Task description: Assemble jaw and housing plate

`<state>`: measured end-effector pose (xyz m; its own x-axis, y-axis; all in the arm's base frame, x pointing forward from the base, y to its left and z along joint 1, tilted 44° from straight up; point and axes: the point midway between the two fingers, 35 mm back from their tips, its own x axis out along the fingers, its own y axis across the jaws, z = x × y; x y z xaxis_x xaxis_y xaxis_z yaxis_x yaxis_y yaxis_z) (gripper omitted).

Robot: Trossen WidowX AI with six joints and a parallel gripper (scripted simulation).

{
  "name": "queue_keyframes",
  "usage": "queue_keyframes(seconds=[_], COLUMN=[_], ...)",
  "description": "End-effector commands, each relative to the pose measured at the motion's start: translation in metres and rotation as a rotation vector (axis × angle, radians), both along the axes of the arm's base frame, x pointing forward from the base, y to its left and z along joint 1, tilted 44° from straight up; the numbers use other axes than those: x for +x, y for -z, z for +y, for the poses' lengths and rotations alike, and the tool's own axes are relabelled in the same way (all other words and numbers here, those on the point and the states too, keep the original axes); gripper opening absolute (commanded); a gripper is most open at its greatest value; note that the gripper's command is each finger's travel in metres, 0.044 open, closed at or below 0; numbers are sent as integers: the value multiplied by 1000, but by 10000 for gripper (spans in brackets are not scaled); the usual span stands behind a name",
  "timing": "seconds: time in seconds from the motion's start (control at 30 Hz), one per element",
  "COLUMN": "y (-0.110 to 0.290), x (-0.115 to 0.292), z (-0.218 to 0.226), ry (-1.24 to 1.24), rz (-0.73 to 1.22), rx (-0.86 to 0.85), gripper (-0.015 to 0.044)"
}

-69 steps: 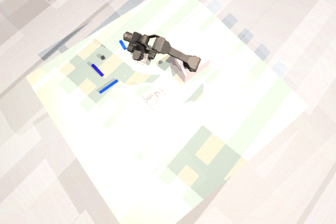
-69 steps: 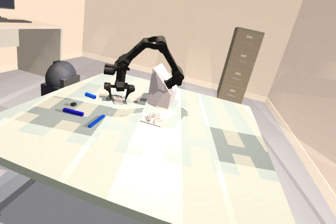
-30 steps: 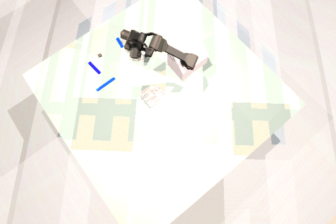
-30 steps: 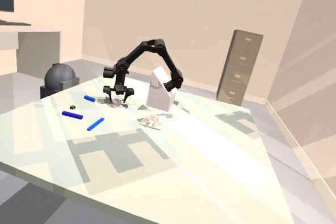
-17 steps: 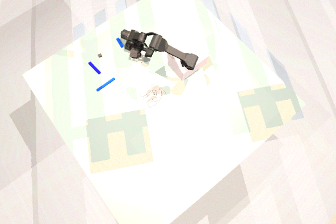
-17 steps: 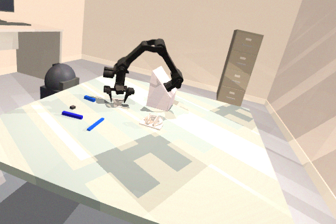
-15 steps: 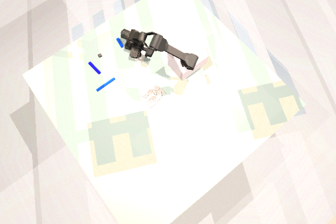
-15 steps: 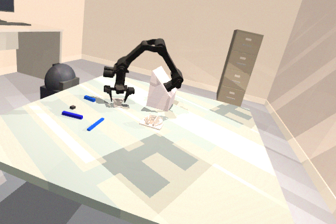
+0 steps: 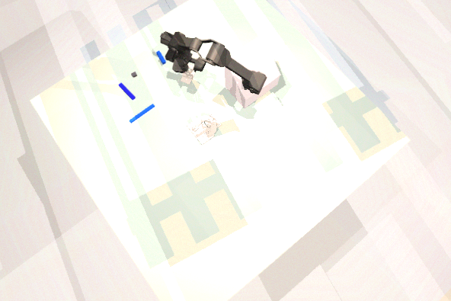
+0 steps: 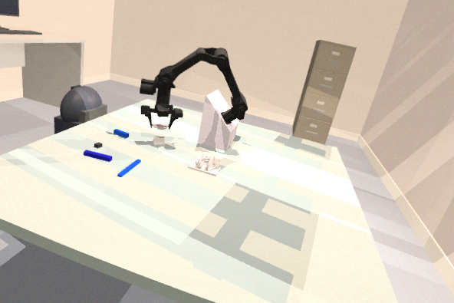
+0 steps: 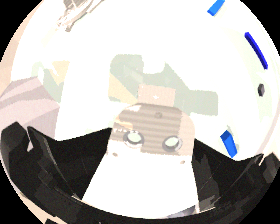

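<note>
Our hand [image 9: 187,65] [image 10: 159,127] [image 11: 153,134] is clamping the pale housing plate [image 10: 160,126] [image 11: 158,125] between its spread fingers, and we are holding it above the table [image 9: 289,176] [image 10: 153,208] [image 11: 191,50]. We are seeing a small pale block [image 9: 187,78] [image 10: 159,140] [image 11: 156,94] sitting below. The gripper base assembly [image 9: 203,127] [image 10: 207,165] [image 11: 78,12] is resting on the table, apart from our plate; we cannot tell whether its teeth are meshing.

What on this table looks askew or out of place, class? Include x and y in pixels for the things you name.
Nothing looks damaged or spilled. The dark-blue bar [image 9: 126,91] [image 10: 97,156] [image 11: 256,50] and light-blue thin bar [image 9: 142,113] [image 10: 129,168] [image 11: 216,7] lie at differing angles, so they look casually scattered.
</note>
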<state>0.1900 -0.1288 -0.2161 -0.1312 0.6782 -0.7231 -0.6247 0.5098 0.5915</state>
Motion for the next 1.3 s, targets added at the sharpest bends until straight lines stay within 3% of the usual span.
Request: queue_keyframes(seconds=[0.0,0.37,1.27], y=[-12,-19,-84], x=[3,6,43], z=[-12,-13,40], ry=[-4,4,133], rz=[-8,-2,104], rx=[-11,-14,-65], gripper=[351,351,351])
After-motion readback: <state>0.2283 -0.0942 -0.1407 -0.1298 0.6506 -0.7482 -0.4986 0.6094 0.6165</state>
